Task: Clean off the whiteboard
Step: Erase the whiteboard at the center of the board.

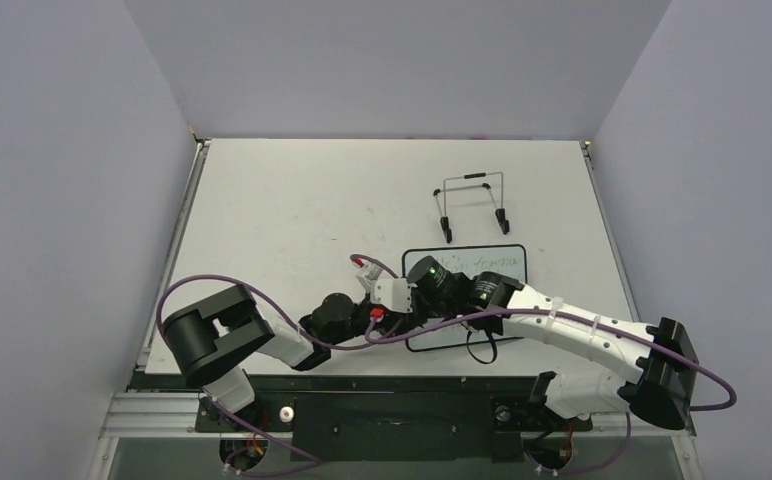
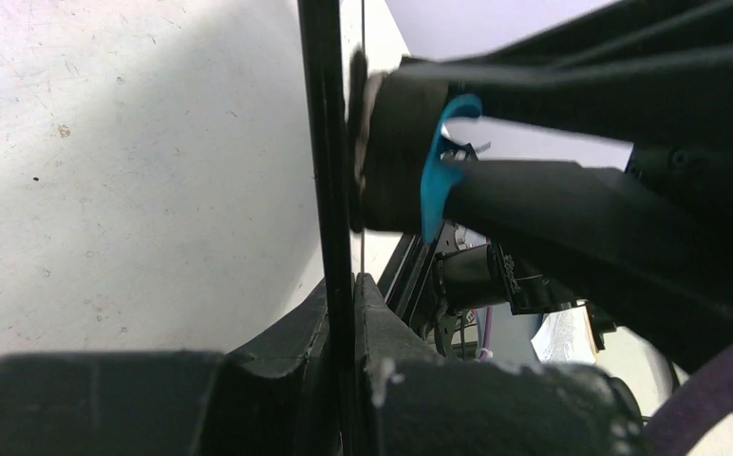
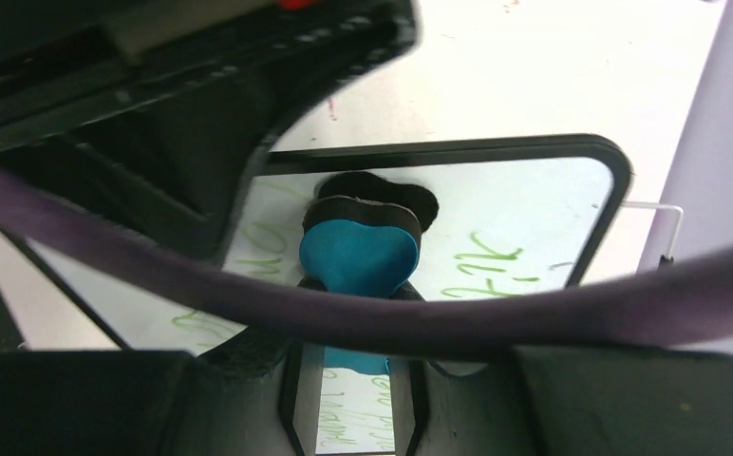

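The whiteboard (image 1: pixel 507 262), white with a thin black frame, is held tilted near the table's front, its left side raised, and bears green handwriting (image 3: pixel 496 256). My left gripper (image 1: pixel 403 303) is shut on the board's left frame edge (image 2: pixel 329 142), which runs between its jaws in the left wrist view. My right gripper (image 1: pixel 425 294) hangs over the board's upper left part, shut on a small blue-and-black eraser (image 3: pixel 358 255). The eraser's dark pad faces the board surface (image 3: pixel 543 204). The same eraser (image 2: pixel 439 176) shows in the left wrist view, held between the right fingers. Both arms hide much of the board from above.
A wire easel stand (image 1: pixel 472 205) with black feet stands just behind the board. A purple cable (image 3: pixel 496 318) crosses the right wrist view. Grey walls close in the white table (image 1: pixel 292 210) on three sides.
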